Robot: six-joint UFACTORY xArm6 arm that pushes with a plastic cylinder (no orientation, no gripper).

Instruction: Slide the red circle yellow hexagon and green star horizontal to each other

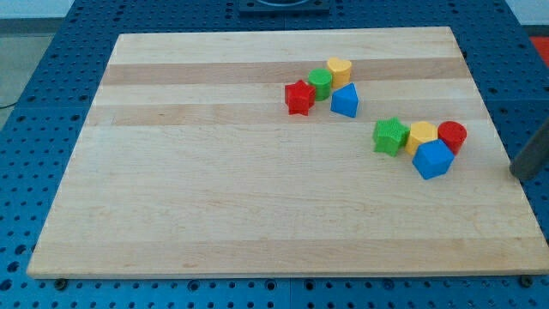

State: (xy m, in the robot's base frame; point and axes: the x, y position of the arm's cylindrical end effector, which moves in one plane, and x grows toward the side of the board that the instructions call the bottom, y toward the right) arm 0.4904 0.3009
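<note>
You have a single view here, set high in front of the surface (pixel 257 197) and tilted down at it. The far edge lies at the view's top, the near edge at the view's bottom, and the sides narrow toward the far edge. The camera stands back enough that nearly the whole surface shows, with blue perforated flooring (pixel 34 103) around it. Only the rod (pixel 532 159) breaks the right edge; my tip is not clearly seen.

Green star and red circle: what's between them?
Camera view: the yellow hexagon sits between green star and red circle, roughly in a row.
</note>
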